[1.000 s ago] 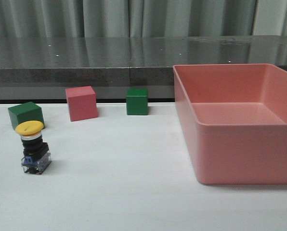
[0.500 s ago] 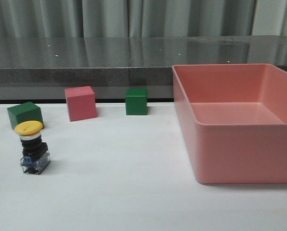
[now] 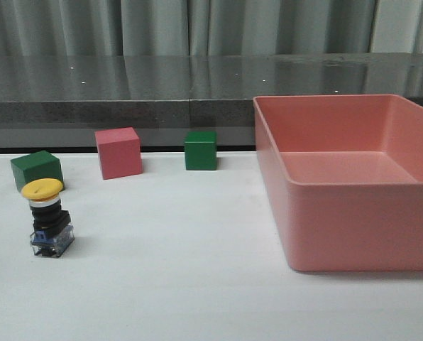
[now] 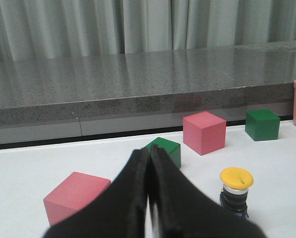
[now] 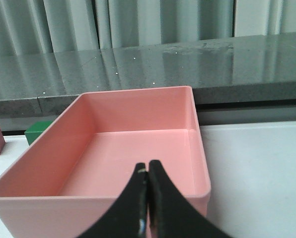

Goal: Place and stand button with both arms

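Note:
The button [image 3: 50, 217] stands upright on the white table at the left, yellow cap up, black body on a blue and clear base. It also shows in the left wrist view [image 4: 236, 191], to one side of my left gripper [image 4: 149, 151], which is shut and empty and apart from it. My right gripper [image 5: 148, 167] is shut and empty, in front of the near wall of the pink bin [image 5: 138, 148]. Neither arm shows in the front view.
A green cube [image 3: 37, 169] sits just behind the button, a pink cube [image 3: 118, 152] and a second green cube [image 3: 200, 150] further back. The large pink bin [image 3: 353, 220] fills the right side. Another pink cube [image 4: 76, 196] lies near the left gripper. A grey ledge runs behind the table.

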